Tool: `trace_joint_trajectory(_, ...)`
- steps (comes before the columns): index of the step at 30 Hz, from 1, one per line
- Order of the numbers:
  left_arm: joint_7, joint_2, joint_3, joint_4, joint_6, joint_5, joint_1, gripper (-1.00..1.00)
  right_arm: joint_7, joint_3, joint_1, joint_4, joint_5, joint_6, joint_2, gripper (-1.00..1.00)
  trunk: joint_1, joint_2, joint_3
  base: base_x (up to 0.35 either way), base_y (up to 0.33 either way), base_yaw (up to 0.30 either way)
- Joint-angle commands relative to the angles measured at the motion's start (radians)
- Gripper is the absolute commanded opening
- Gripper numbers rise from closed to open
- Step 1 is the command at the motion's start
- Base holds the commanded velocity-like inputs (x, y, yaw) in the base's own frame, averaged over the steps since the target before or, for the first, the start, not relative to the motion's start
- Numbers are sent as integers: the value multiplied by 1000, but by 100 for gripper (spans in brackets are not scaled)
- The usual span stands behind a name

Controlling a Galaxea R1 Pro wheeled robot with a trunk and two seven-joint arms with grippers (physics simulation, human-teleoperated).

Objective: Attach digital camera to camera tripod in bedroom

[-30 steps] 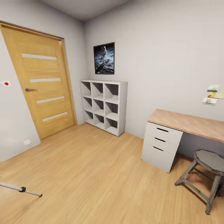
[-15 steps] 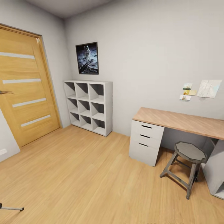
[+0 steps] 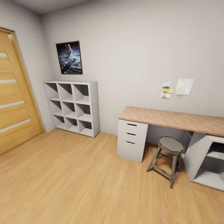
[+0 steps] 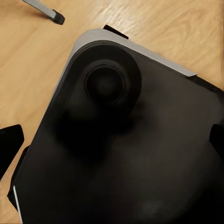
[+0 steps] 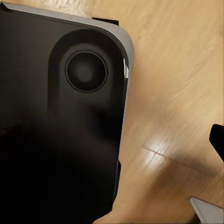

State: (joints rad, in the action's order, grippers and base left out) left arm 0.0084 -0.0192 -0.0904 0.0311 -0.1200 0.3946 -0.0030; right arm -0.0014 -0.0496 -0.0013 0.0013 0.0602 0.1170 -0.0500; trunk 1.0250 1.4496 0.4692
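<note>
1. Black fingertips (image 4: 9,144) of the left gripper (image 4: 112,140) set wide apart at either side of the wrist view, nothing between them, hanging over the robot's black, silver-edged base (image 4: 121,154).
2. One dark tip of the right gripper (image 5: 218,140) visible beyond the base's edge; parted or closed, cannot tell.
3. Silver leg and black foot of the camera tripod (image 4: 44,10) on the wood floor (image 3: 77,174), near one corner of the base.
4. Whereabouts of the digital camera: cannot tell.
5. Likely step: searching the bedroom. Next: finding the camera, then driving over with arms tucked.
6. Broad bare floor ahead of the base.
7. Edges to mind: desk (image 3: 174,119) and stool (image 3: 168,146) ahead-right of the base, white cube shelving (image 3: 73,107) ahead-left, wooden door (image 3: 15,102) further left.
</note>
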Motion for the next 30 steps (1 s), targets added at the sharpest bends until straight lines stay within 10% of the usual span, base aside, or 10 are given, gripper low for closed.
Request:
trace_joint_trajectory(1,1,0,-8,0,-3,-3,0,100,0,-4,0,0,6,3,0,100,0,0,1,0,0,-300)
trace_joint_trajectory(30,1,1,-8,0,-3,-3,0,100,0,-10,0,0,12,3,1,100,0,0,1,0,0,-300)
